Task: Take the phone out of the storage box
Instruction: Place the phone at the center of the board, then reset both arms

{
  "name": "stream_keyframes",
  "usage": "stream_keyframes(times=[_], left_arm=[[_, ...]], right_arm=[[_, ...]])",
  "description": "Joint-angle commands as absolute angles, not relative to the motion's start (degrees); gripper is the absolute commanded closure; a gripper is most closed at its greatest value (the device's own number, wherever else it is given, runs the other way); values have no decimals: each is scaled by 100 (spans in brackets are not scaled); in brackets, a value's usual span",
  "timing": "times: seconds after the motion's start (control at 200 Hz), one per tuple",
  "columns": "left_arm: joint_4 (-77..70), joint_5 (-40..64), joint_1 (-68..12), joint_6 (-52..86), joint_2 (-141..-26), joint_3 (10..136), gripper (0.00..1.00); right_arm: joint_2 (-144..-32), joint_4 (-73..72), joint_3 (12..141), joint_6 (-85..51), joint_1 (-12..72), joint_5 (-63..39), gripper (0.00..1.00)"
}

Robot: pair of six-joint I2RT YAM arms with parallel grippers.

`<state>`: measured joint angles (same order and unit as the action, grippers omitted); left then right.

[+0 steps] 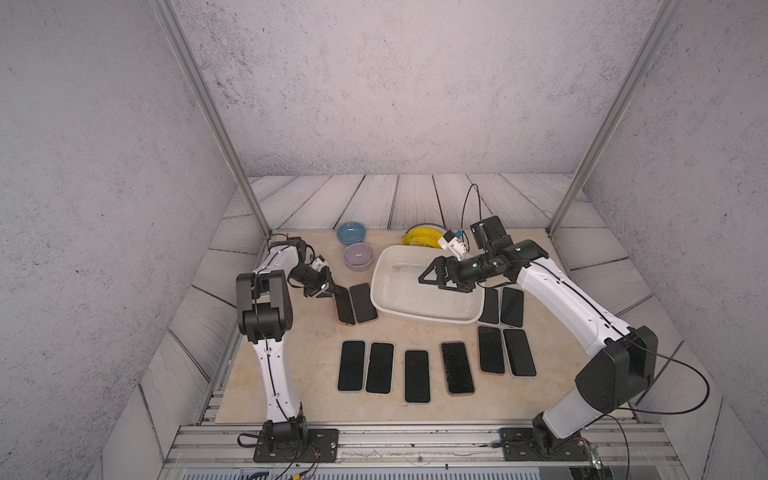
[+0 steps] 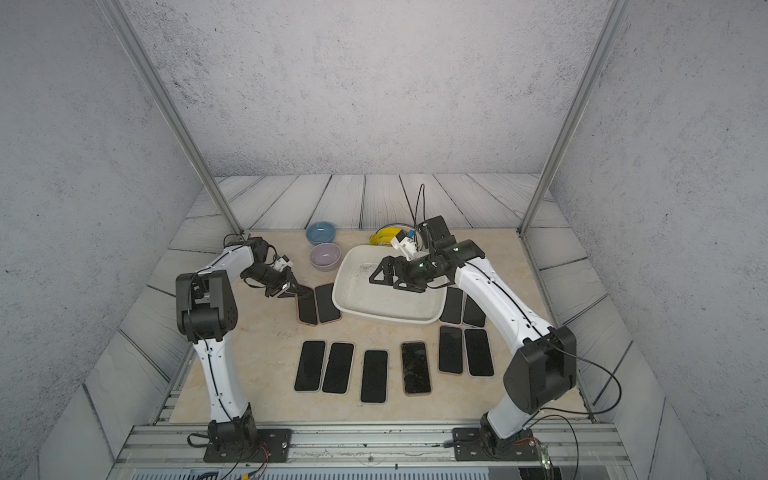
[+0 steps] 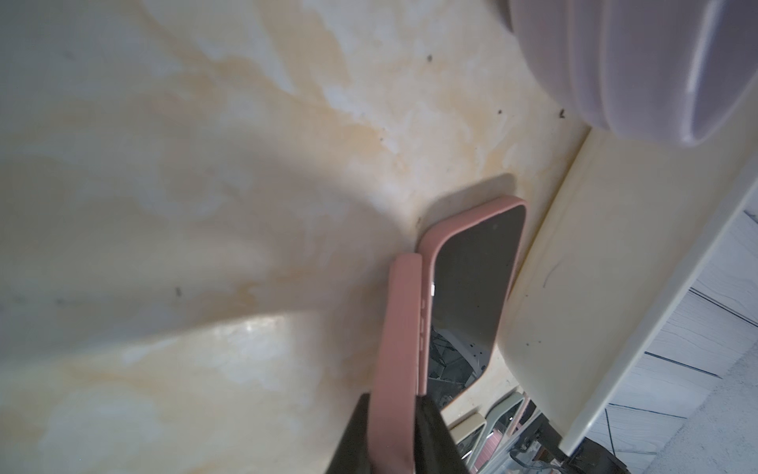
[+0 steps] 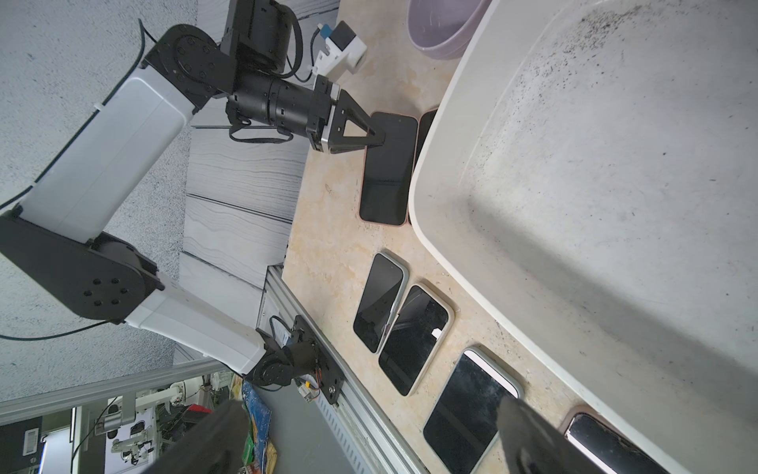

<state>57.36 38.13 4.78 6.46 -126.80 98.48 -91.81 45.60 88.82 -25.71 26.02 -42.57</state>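
The white storage box (image 1: 424, 318) (image 2: 386, 318) stands mid-table, and its speckled bottom (image 4: 574, 184) holds no phone. A phone (image 1: 344, 309) (image 2: 307, 309) in a pink case lies just left of the box, slightly tilted, next to another pink-cased phone (image 3: 471, 279). My left gripper (image 1: 338, 291) (image 2: 305, 292) is shut on the far end of that phone. In the left wrist view its dark jaws (image 3: 394, 397) press both sides of the pink edge (image 3: 400, 349). My right gripper (image 1: 430, 283) (image 2: 382, 284) (image 4: 371, 410) hovers open over the box, holding nothing.
Several dark-screened phones lie in a row (image 1: 417, 376) near the front edge, with more beside the box's right end (image 1: 511, 307). A blue bowl (image 1: 351, 232), a lilac bowl (image 1: 358, 255) and yellow bananas (image 1: 419, 240) sit behind the box.
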Motion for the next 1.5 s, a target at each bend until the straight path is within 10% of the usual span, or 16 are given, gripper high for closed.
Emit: stream_keyframes(times=[0.0,0.826,1.496], left_arm=[[5719,3420,629,602,-12763,9704,79],[5531,3232,734,851,-12026,9117,47],[4181,2907,675,1391,-8585,6671,31]], right_arm=[[-9244,4622,8959,-2585,2597,-4166,0],[-9009,4569,8804,-2533,2599,-4080,0],[-7932,2173,7910,-2502,2508,-2272,0]])
